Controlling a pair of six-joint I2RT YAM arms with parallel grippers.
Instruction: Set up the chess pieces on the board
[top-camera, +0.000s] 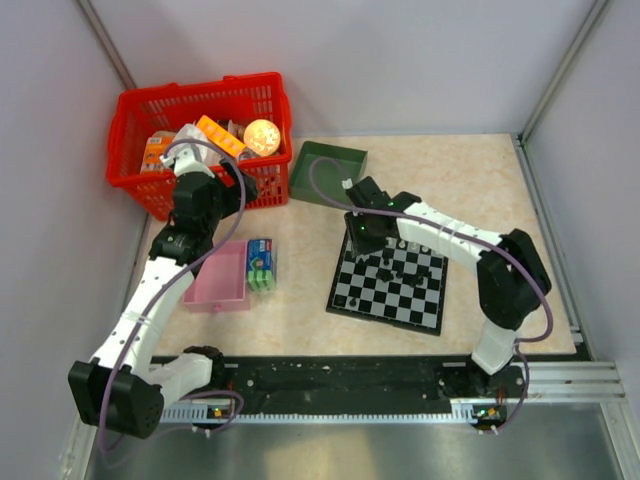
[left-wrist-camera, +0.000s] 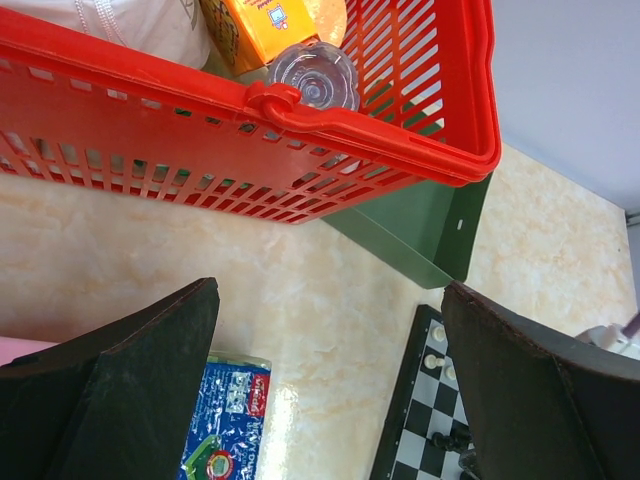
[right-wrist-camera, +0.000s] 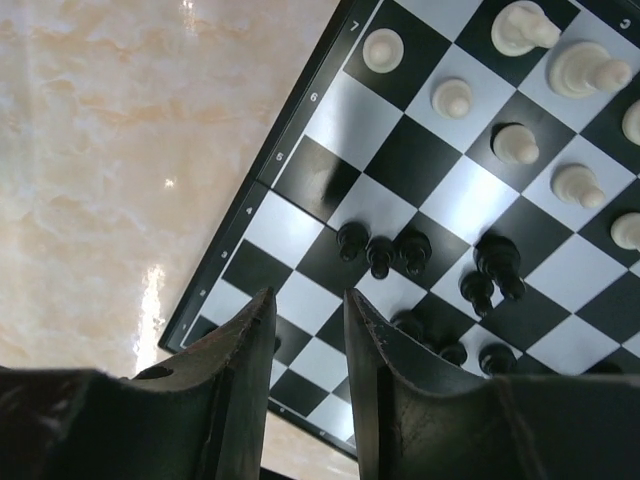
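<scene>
Seen from above: the small board (top-camera: 372, 300) flat on the pale marbled table, right of centre, in front of the right arm. Dotted across it, the chess pieces (top-camera: 398, 262), tiny at this range but still possible to sort by colour.

Poised above the board's far-left corner: the right gripper (top-camera: 360, 238), jaws parted by a narrow gap, nothing between them. Parked next to the red basket (top-camera: 200, 86), well apart from the board: the left gripper (top-camera: 228, 185), jaws spread wide, empty.

Likely step in hand: picking one black piece out of a huddle. To do it well:
- Choose a piece at the huddle's edge, not its middle.
- Open only slightly wider than that piece.
- Come straight down, one finger either side, clear of the neighbours.
- Close softly, lift before travelling, and set it down centred on its square.

Clearest from the right wrist camera: black pieces (right-wrist-camera: 385, 250) bunched mid-board, some touching; white pieces (right-wrist-camera: 520, 145) spaced one to a square; row numerals along the rim.

From the left wrist camera and overhead: the green tray (left-wrist-camera: 420, 225) tucked just behind the basket, and a blue packet (left-wrist-camera: 225, 420) beside the pink bin.

Only from overhead: both arms together.
</scene>
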